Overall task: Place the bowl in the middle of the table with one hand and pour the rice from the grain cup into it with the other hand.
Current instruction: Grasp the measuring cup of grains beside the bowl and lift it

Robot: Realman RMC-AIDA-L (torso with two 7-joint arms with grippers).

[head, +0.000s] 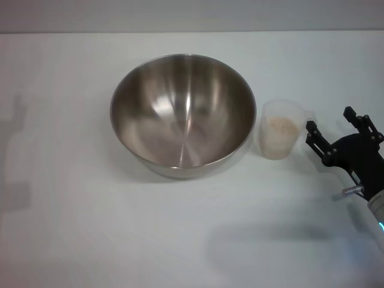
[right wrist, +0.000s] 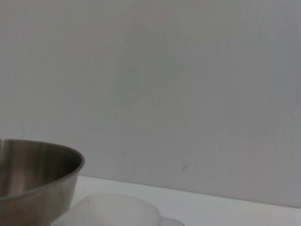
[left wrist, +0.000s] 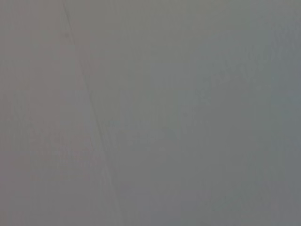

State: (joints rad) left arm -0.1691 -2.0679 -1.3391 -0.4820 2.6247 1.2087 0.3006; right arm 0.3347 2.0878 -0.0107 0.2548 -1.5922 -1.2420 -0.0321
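Observation:
The steel bowl stands upright near the middle of the white table, and nothing lies inside it. Just to its right stands the translucent grain cup, holding pale rice. My right gripper hovers open a short way right of the cup, fingers pointing toward it, touching nothing. The right wrist view shows the bowl's rim and the cup's top close below. My left gripper is out of view; the left wrist view shows only a blank grey surface.
A pale wall rises behind the table's far edge. An arm's shadow lies on the table at the left, and another shadow at the front right.

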